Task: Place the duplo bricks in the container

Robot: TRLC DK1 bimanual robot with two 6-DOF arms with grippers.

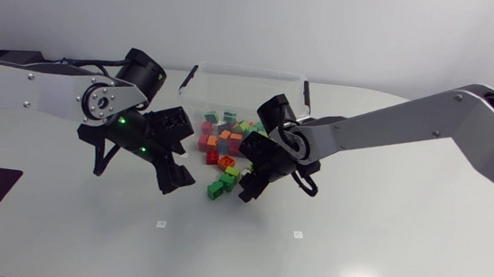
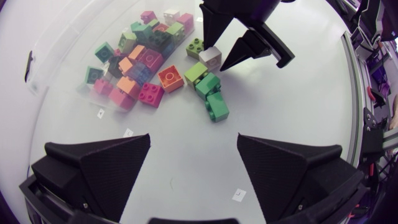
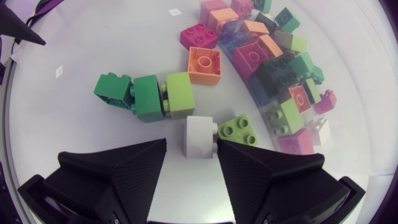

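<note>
Duplo bricks (image 1: pixel 217 134) lay in a mixed heap at the middle of the table (image 1: pixel 382 242). Most were piled in the clear container (image 1: pixel 199 88), and a few were loose on the table just in front of it. Among the loose ones, three green bricks (image 3: pixel 148 96) sat in a touching row, with an orange brick (image 3: pixel 205 64) near them and a white brick (image 3: pixel 199 137) just beside a lime brick (image 3: pixel 239 129). The right arm stretched from the right edge, its long grey link sloping down toward the middle, and its wrist was bent so the right gripper (image 1: pixel 251 171) pointed down over the loose bricks. Its jaws were released, with the white brick between them against one finger (image 3: pixel 261 168) and a gap of bare table showing on the other side. The left arm lay level from the left edge, wrist turned down. The left gripper (image 1: pixel 176 150) hung tilted above the table just beside the loose bricks, with its jaws spread wide and nothing in them. The green row lay ahead of it.
</note>
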